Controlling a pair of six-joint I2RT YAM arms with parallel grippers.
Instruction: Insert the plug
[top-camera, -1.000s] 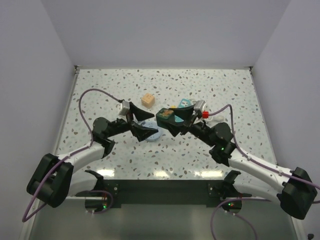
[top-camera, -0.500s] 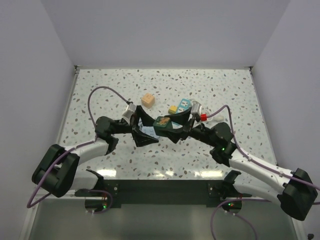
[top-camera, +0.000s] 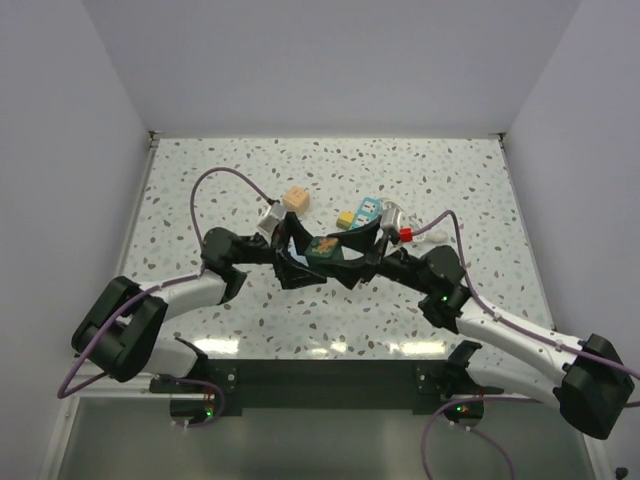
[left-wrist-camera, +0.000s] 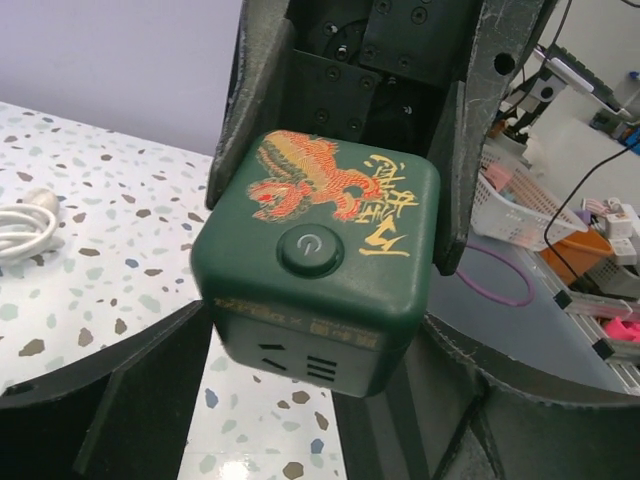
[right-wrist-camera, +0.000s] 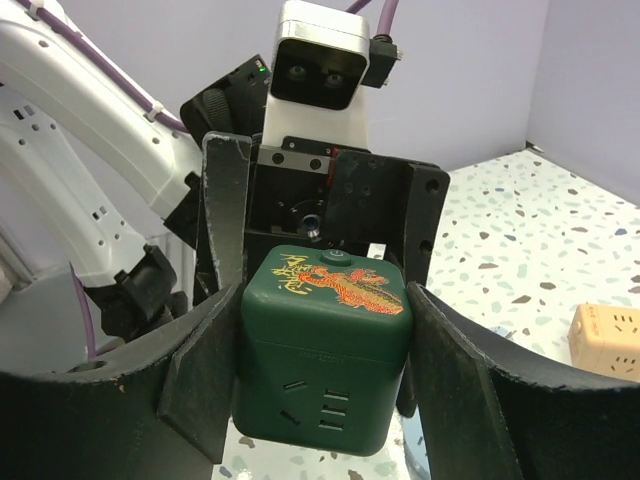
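the right hand (right-wrist-camera: 322, 330) is clenched on the plug (left-wrist-camera: 320, 260), holding it clear of the tabletop (top-camera: 450, 180). the left hand (left-wrist-camera: 315, 335) is spread wide around it, apparently for transfer.

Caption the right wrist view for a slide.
The right gripper clamps the dark green plug, with the left gripper facing it from opposite.

The plug (left-wrist-camera: 320, 265) is dark green with a red and gold dragon. The table (top-camera: 450, 170) is white with dark spots.
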